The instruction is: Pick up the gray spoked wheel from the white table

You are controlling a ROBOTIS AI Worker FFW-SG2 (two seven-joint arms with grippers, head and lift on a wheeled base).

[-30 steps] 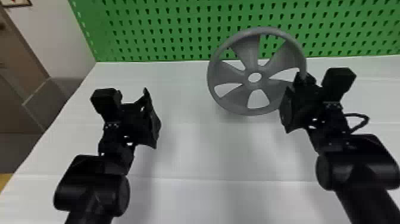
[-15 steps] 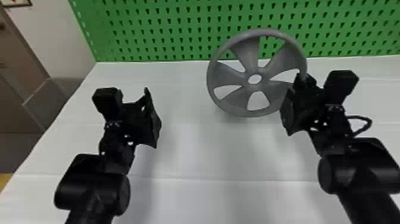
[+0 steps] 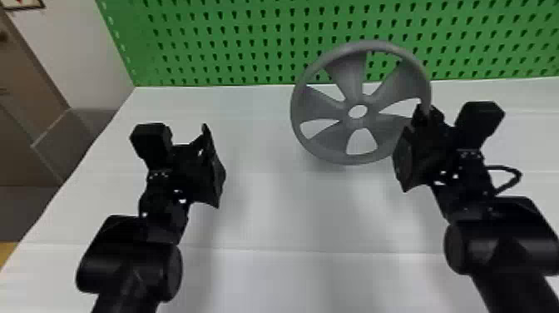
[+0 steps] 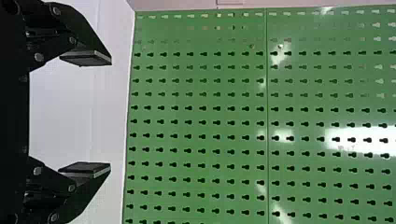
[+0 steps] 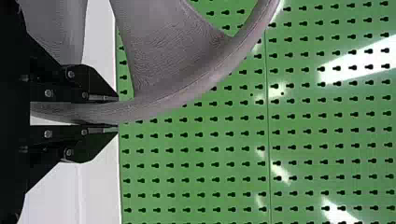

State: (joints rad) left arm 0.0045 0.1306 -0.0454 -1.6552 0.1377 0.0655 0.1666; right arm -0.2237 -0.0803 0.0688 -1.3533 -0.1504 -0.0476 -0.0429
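Observation:
The gray spoked wheel (image 3: 351, 87) is tilted up over the back part of the white table (image 3: 266, 208), its right side at my right gripper (image 3: 416, 125). In the right wrist view my right gripper (image 5: 116, 112) is shut on the rim of the wheel (image 5: 168, 51), one finger on each side of it. Whether the wheel's lower edge touches the table I cannot tell. My left gripper (image 3: 214, 158) stands parked over the table's left part, well apart from the wheel. In the left wrist view, the left gripper (image 4: 110, 114) is open with nothing between its fingers.
A green pegboard (image 3: 224, 41) rises along the table's back edge, behind the wheel. A gray panel (image 3: 62, 141) and a brown door (image 3: 25, 104) stand beyond the table's left edge. A black cable loops beside the right wrist.
My right gripper and the wheel have shifted slightly down in the head view, toward the robot. The left arm has hardly moved.

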